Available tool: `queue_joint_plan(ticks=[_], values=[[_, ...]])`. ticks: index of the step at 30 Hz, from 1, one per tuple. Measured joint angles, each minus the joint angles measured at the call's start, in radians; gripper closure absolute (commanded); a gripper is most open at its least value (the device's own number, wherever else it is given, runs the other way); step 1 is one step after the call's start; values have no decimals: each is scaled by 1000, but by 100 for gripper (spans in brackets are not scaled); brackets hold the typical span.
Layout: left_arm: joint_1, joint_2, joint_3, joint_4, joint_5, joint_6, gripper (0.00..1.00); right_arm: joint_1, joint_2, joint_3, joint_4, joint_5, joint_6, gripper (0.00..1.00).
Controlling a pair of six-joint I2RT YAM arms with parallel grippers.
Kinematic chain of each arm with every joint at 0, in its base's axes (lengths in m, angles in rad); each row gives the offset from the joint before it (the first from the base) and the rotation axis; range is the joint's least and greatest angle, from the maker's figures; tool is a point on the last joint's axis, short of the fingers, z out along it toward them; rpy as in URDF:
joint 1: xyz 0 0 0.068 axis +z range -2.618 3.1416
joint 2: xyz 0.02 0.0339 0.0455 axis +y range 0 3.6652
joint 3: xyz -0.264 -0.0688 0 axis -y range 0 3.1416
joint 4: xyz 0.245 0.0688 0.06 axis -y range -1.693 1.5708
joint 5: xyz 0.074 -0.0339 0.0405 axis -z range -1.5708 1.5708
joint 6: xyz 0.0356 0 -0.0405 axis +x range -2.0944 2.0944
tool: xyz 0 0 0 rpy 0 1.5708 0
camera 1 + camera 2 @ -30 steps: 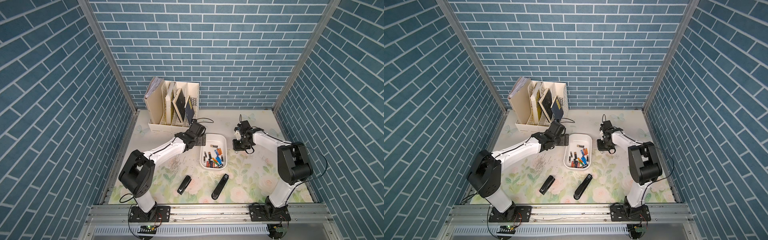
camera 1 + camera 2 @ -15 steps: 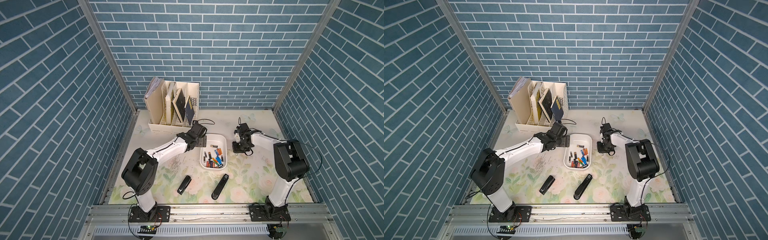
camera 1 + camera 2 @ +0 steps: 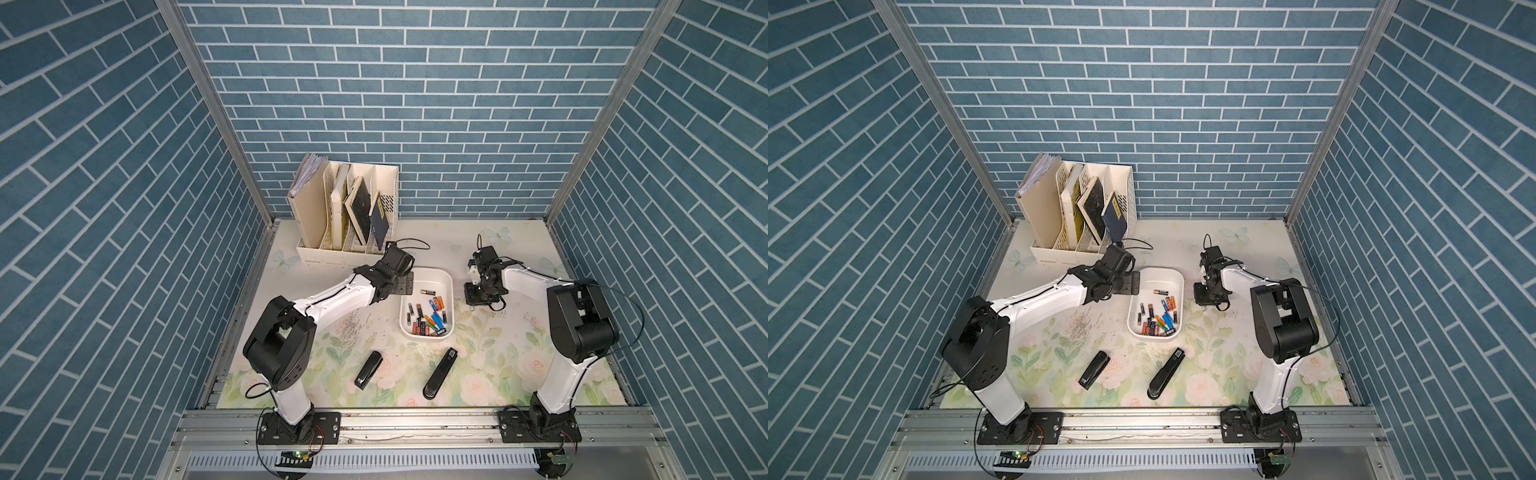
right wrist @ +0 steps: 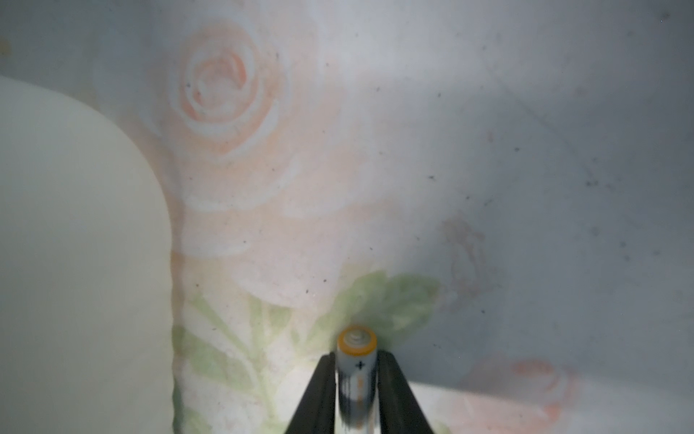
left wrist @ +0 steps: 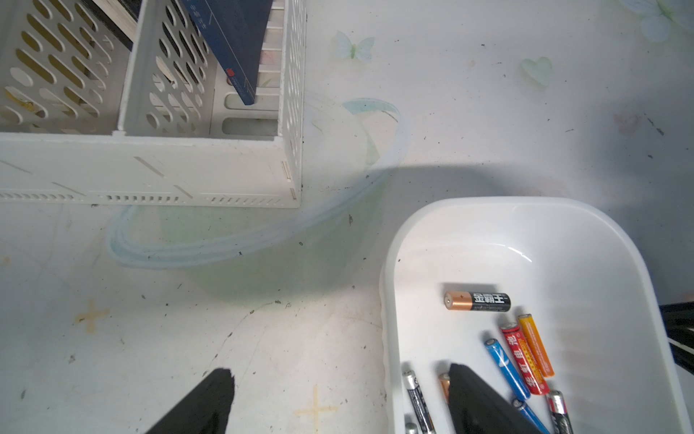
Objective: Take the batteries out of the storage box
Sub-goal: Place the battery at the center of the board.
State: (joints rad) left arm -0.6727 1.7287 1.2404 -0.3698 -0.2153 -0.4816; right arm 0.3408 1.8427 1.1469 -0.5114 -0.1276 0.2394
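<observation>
Both top views are lit brightly and evenly from above and rendered sharp; only soft shadows are cast on the table [image 3: 519, 245] near the centre of the frame. The walls [image 3: 104, 166] are splayed outward at the frame edges by wide-angle distortion. The left wrist view is crisp; a broad shadow is thrown over the table beside the box [image 5: 563, 270], and a thin glare streak is seen inside it. The right wrist view is dim and soft in the background, the battery's top end clearer.

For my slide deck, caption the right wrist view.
A battery pinched in the right gripper, over the floral table beside the blurred storage box.
</observation>
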Motion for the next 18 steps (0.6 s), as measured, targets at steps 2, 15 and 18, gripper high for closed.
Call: queue_joint_plan(ticks=[2,15,18], values=[[0,0,2,-1,0,0,6,0,0,0,1,0,0,74],[0,0,41,-33,0,0,6,0,0,0,6,0,-1,64],[0,0,56,-42,0,2,6,0,-1,0,7,0,0,60]])
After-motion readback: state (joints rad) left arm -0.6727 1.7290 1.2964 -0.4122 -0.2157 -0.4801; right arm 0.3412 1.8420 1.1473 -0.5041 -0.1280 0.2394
